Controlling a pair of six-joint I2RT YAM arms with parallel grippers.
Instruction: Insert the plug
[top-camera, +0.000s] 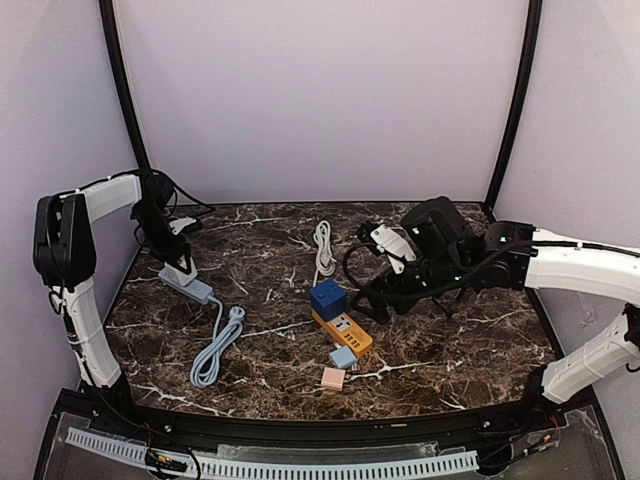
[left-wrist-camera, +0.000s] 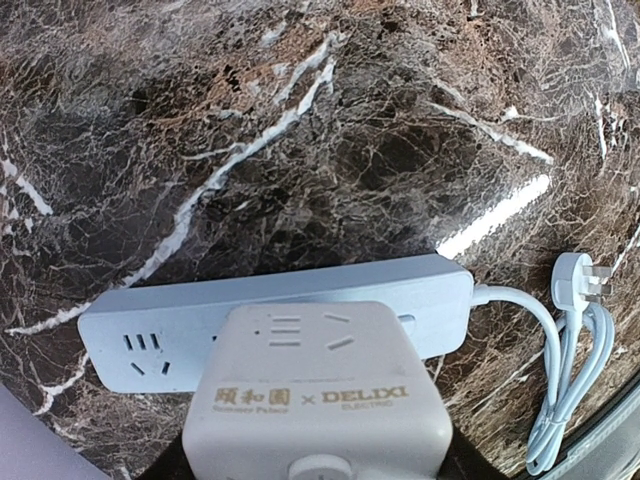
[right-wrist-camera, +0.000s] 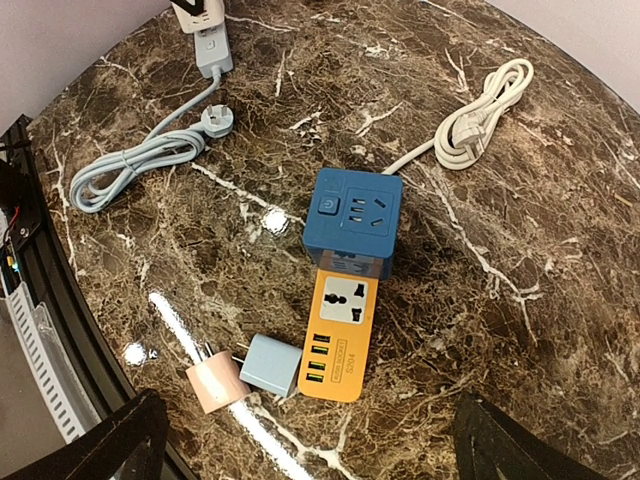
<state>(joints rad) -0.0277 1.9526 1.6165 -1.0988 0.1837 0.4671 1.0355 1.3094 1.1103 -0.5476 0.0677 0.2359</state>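
My left gripper is shut on the plug, a white cube adapter with gold lettering and sockets on its face. The cube rests against the top of the light-blue power strip near its middle. I cannot tell how deep its pins sit. Only dark slivers of the left gripper show beside the cube. The strip lies at the table's left. My right gripper stands open, above the marble to the right of the orange socket block.
A blue cube socket sits on the orange block, whose white cord lies coiled behind. A pale-blue charger and a pink charger lie beside the orange block. The strip's own cord and plug lie coiled at its right.
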